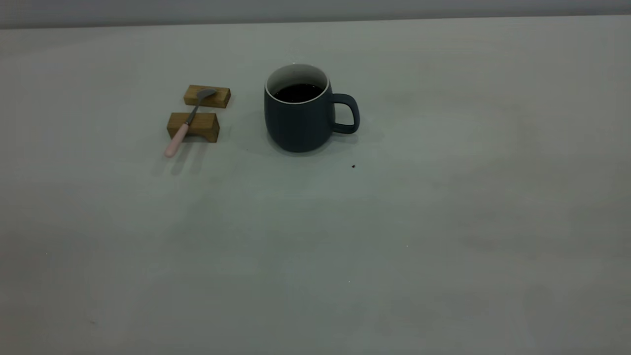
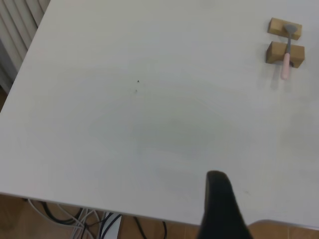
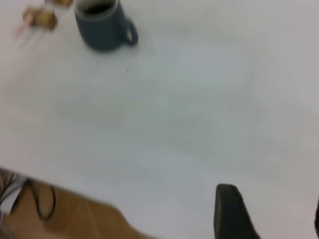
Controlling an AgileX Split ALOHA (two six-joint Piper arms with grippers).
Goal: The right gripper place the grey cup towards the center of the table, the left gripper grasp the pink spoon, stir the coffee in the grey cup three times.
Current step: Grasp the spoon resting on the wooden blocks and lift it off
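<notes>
1. Nearest each wrist camera is its own pincer. In the left wrist view one dark finger of the left pincer (image 2: 219, 209) shows over the worktop's (image 2: 149, 124) near edge. In the right wrist view one dark finger of the right pincer (image 3: 269, 214) shows, with a sliver of another at the frame edge. The right one looks released, with nothing between its fingers. The left one is released too.

2. Both pincers hang well apart from the task's things, so I judge no step begun: the first, shifting the cup, is in hand.

3. Farther out, the grey cup (image 1: 300, 111) stands upright on the worktop, its loop handle towards the right arm's side and dark coffee (image 1: 298, 92) inside.

4. Beside the cup, on the left arm's side, the pink spoon (image 1: 187, 123) lies across two wooden blocks (image 1: 193, 126), bowl on the far block, pink handle jutting out over the worktop.

5. Next move, as I judge it: the right pincer must reach the cup, close on handle or wall, and keep it level to avoid a spill.

6. Only the exterior view shows the coffee level clearly; it shows no arm. The left wrist view shows spoon and blocks but no cup; the right wrist view shows the cup, the near block and part of the far one.
</notes>
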